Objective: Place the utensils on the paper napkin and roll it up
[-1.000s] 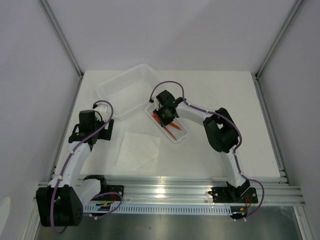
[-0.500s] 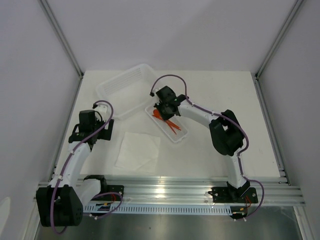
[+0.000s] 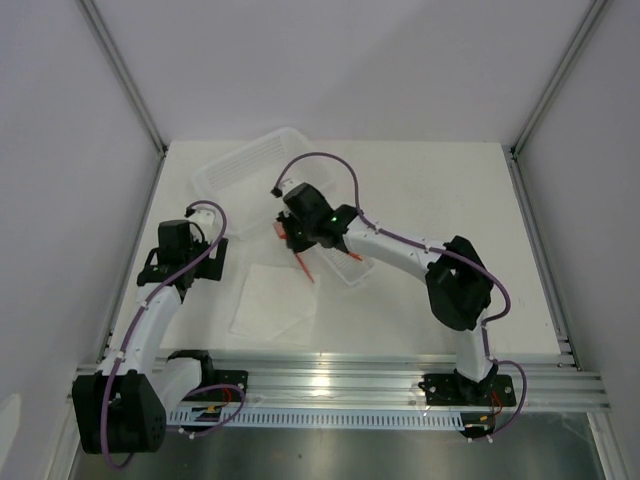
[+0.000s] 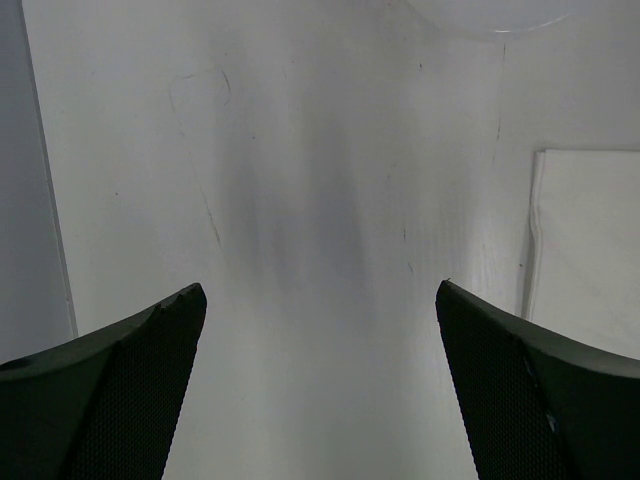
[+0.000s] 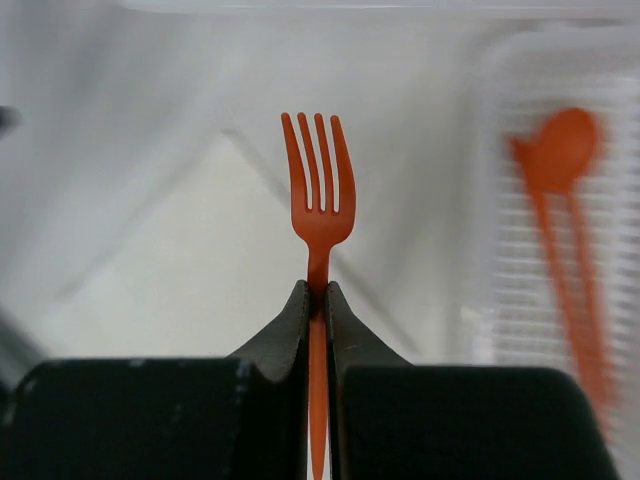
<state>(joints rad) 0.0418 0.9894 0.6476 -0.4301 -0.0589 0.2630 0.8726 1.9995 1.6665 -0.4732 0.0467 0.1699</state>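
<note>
Left pincer [image 4: 320, 300]: spread wide, empty, over bare table [image 4: 300, 200]. Paper napkin [image 3: 275, 302]: flat, near it. Right pincer [image 5: 317, 292]: clamped on fork [image 5: 318, 190] by the handle. Risk: slim grip, so the fork may swivel or land off-sheet. Tines project forward, above the napkin's far edge. Spoon [image 5: 560, 150]: in tray [image 5: 500, 300] beyond.

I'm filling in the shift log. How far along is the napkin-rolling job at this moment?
Done: nothing yet; the paper napkin lies flat with no utensil on it. In hand: the right jaws are shut on an orange fork, held between the small tray and the napkin. To do: set it down, fetch the spoon from the tray, then roll. The left jaws hang open and empty.
</note>
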